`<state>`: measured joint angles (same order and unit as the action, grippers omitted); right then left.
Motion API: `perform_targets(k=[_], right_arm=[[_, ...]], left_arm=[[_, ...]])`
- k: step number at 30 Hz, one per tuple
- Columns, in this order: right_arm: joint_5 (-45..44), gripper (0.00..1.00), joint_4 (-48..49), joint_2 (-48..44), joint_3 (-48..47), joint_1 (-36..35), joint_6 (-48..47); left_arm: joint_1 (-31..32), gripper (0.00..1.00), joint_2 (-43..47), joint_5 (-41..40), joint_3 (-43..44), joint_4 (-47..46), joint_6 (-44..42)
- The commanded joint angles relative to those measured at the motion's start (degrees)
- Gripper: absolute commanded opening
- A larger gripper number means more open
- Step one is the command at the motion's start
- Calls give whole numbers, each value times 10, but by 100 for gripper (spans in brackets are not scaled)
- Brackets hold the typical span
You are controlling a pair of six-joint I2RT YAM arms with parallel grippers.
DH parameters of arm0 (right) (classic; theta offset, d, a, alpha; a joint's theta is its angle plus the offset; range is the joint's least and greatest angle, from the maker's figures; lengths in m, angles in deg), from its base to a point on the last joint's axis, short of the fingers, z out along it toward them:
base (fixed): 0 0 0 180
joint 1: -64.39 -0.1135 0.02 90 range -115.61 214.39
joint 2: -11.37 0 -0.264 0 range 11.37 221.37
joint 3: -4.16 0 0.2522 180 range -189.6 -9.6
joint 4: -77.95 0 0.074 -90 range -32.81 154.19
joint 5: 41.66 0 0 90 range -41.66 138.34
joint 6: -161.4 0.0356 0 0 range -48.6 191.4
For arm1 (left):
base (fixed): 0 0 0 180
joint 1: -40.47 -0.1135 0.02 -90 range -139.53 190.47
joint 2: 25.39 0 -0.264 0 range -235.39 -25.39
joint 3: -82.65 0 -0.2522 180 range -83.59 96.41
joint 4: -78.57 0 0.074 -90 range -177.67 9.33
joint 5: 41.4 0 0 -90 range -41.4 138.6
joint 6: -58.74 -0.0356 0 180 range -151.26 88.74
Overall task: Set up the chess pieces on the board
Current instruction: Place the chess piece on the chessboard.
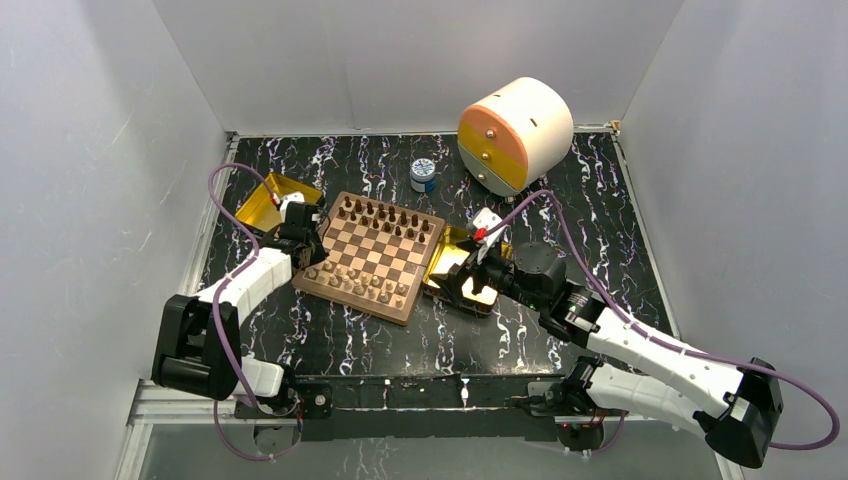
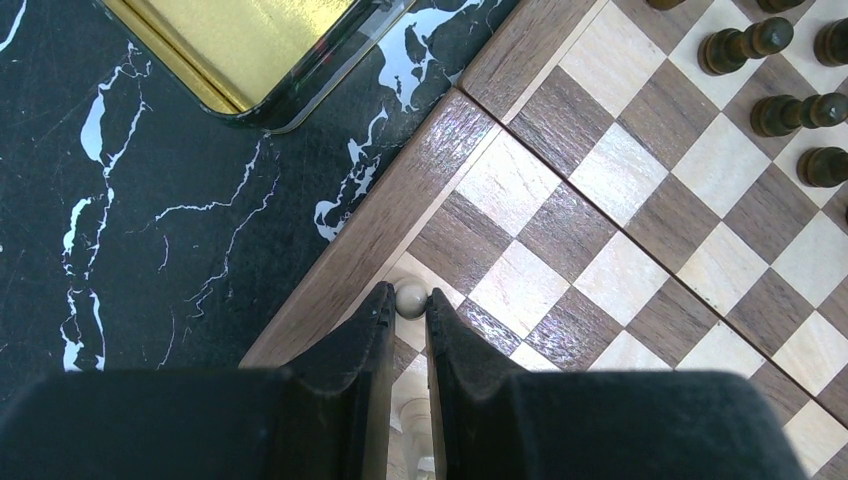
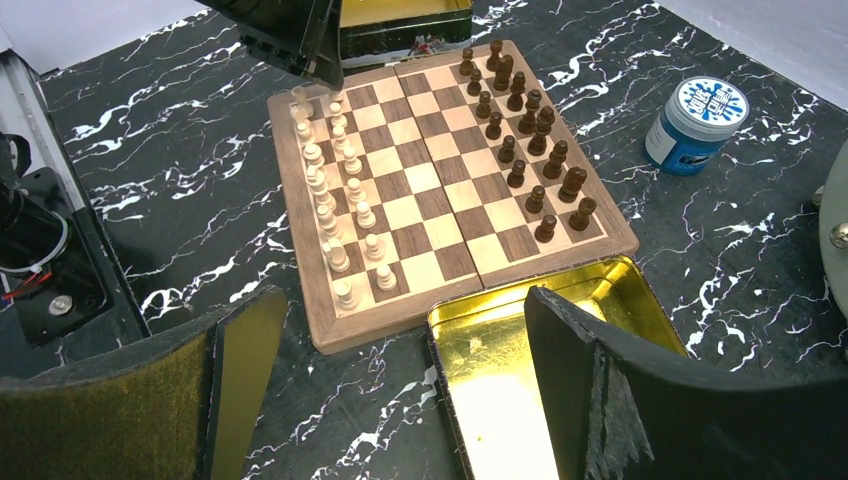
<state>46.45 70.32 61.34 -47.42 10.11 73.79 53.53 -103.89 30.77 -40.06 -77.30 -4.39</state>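
I am keeping my left tool narrow. Its wrist camera is showing the two black fingers pinched on either side of the round head of a pale piece, right beside the plain rim of the board. The fingers are hiding its base, so I cannot tell which square it is on. A second pale piece is showing lower in the slit between them. This close view is catching only a few of the dark pieces at its top right. It is also catching a corner of a gold tray lying on the black marbled bench, apart from the board.

The right wrist camera is giving what that one cannot: the whole board. The pale pieces are standing in two rows along one side and the dark ones in two rows along the opposite side. The gripped piece is sitting at the far end of the pale rows, near a corner. This view is also showing my right tool spread wide and holding nothing. It is hanging over a second gold tray that is lying just beside the board's rim, with a blue-lidded jar off to the side.

The overhead camera is showing both arms at once, and a round white drum with an orange and yellow face sitting at the far side of the bench.
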Motion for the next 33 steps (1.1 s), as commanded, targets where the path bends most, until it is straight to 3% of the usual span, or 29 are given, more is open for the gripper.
perform_targets(k=[1,33], right_arm=[[-12,99,30,-5,-23,0,0],[-11,99,34,-9,-12,0,5]], left_arm=[[4,5,-2,-22,0,8,-6],[12,23,-1,-20,19,30,-7]])
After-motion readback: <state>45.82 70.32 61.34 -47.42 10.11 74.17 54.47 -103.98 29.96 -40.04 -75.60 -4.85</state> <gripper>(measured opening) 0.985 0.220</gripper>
